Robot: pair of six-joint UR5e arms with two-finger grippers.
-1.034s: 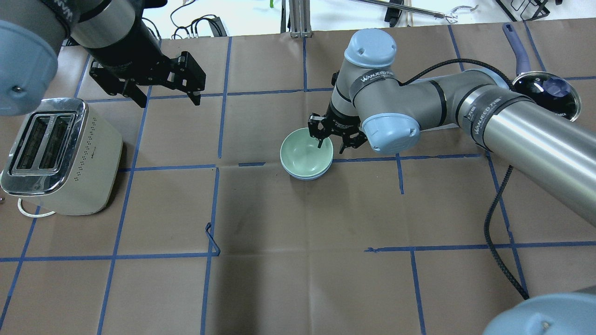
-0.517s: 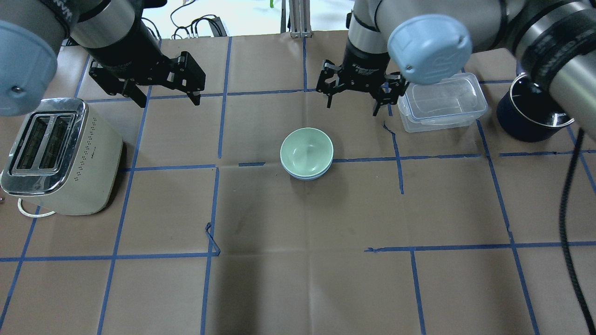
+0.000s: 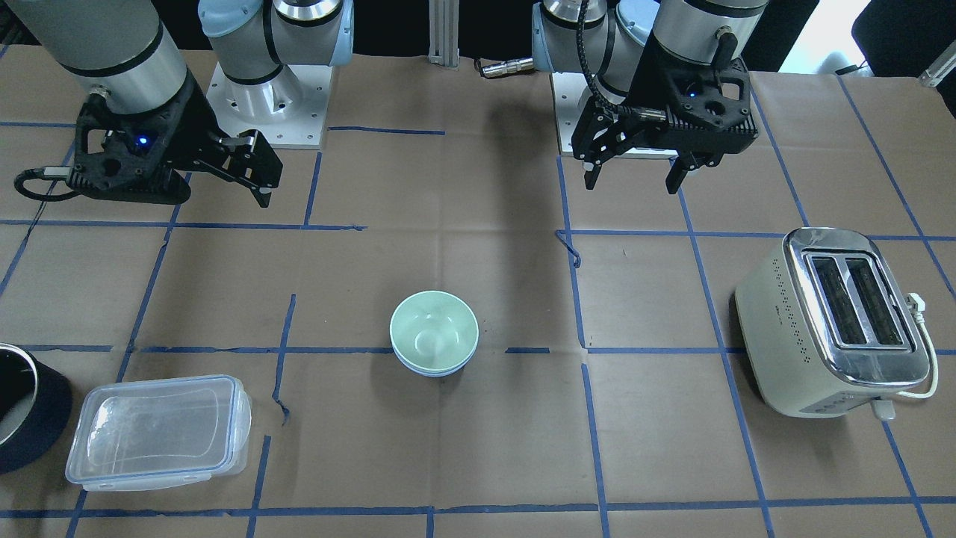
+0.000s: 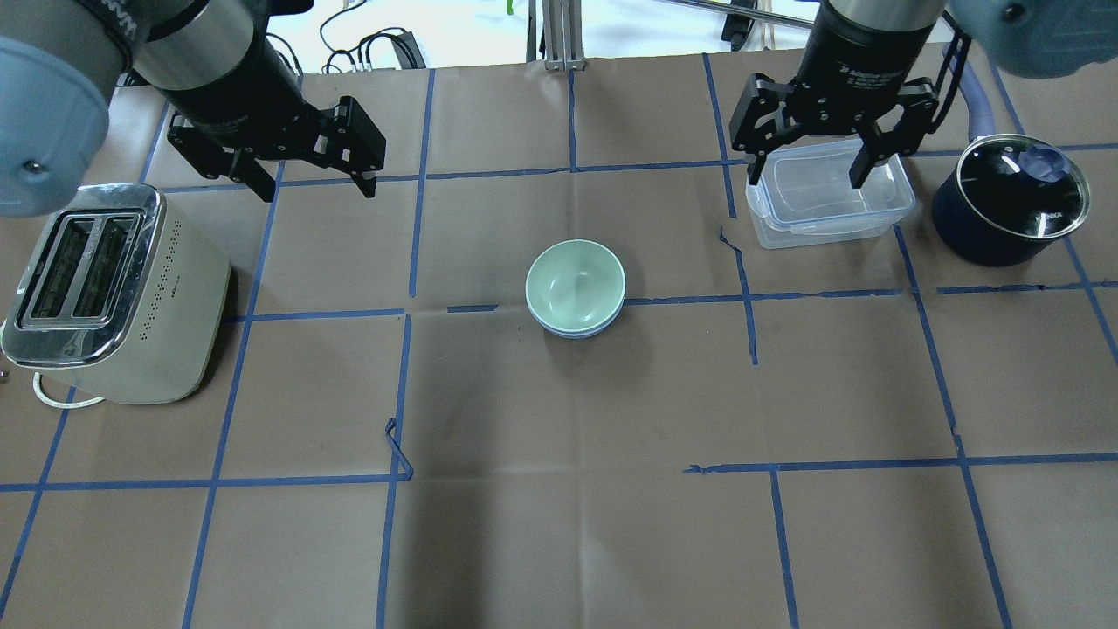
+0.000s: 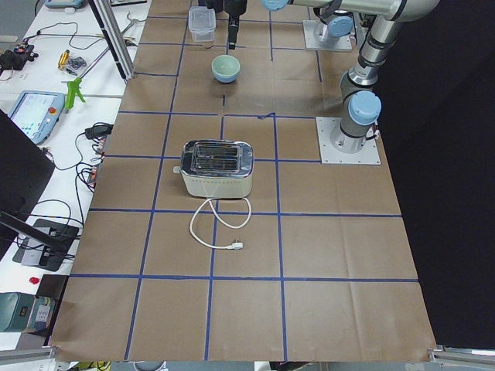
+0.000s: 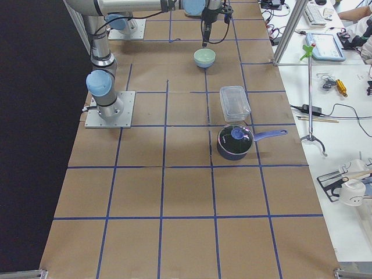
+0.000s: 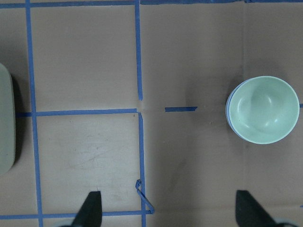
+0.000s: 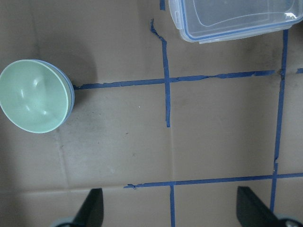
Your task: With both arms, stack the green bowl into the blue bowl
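Observation:
The green bowl (image 4: 575, 279) sits nested inside the blue bowl (image 4: 578, 333) at the table's middle; only the blue bowl's rim shows beneath it. The stack also shows in the front view (image 3: 433, 329), the left wrist view (image 7: 263, 109) and the right wrist view (image 8: 33, 94). My left gripper (image 4: 316, 182) is open and empty, raised well to the stack's far left. My right gripper (image 4: 806, 179) is open and empty, raised above bare table to the side of the clear container, well to the stack's far right. Neither gripper touches the bowls.
A cream toaster (image 4: 105, 288) stands at the left edge. A clear lidded plastic container (image 4: 825, 210) lies at the far right, off to the side of my right gripper. A dark navy pot (image 4: 1004, 201) with a glass lid stands beside it. Blue tape lines grid the brown table cover.
My right gripper has lifted away from the bowls' rim and swung back and to the right, over bare table between the bowls and the clear container. The stacked bowls and my left arm have not moved.

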